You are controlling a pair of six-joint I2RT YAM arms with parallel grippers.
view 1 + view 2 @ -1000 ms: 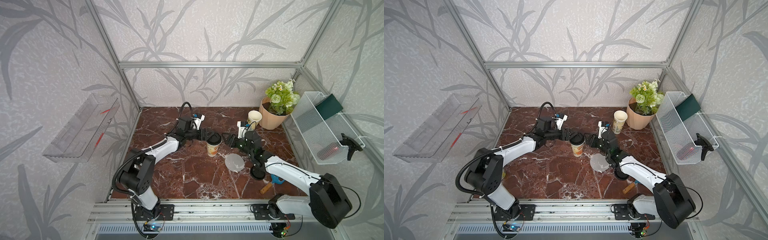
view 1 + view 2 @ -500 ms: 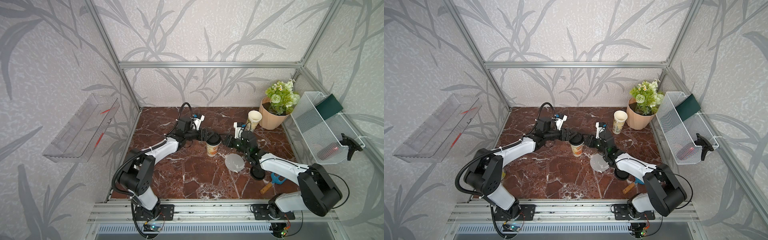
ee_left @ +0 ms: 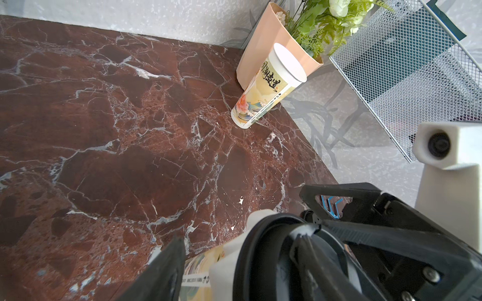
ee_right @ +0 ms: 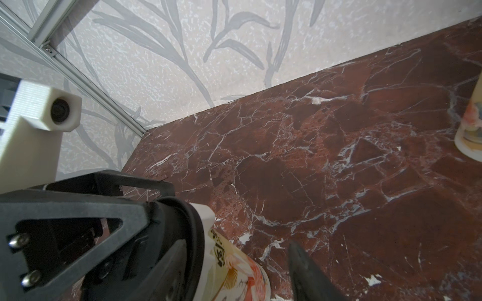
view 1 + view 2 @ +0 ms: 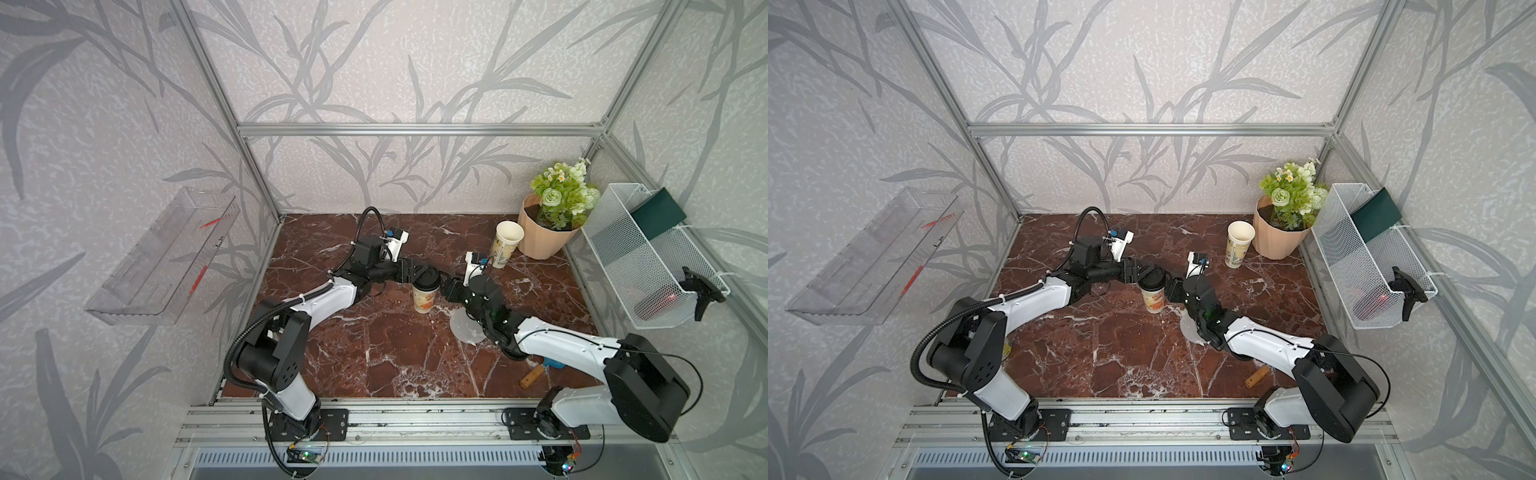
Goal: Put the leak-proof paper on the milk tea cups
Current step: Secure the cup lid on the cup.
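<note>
Left gripper [image 5: 418, 272] straddles the black lid [image 5: 427, 279] on the milk tea cup [image 5: 424, 300]. Right gripper [image 5: 445, 286] flanks the cup at three o'clock. Neither clamps yet.

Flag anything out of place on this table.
One leak-proof paper disc lies flat on the marble table beside the lidded centre cup, partly under the right arm, while the back cup by the flower pot stands uncovered.
</note>
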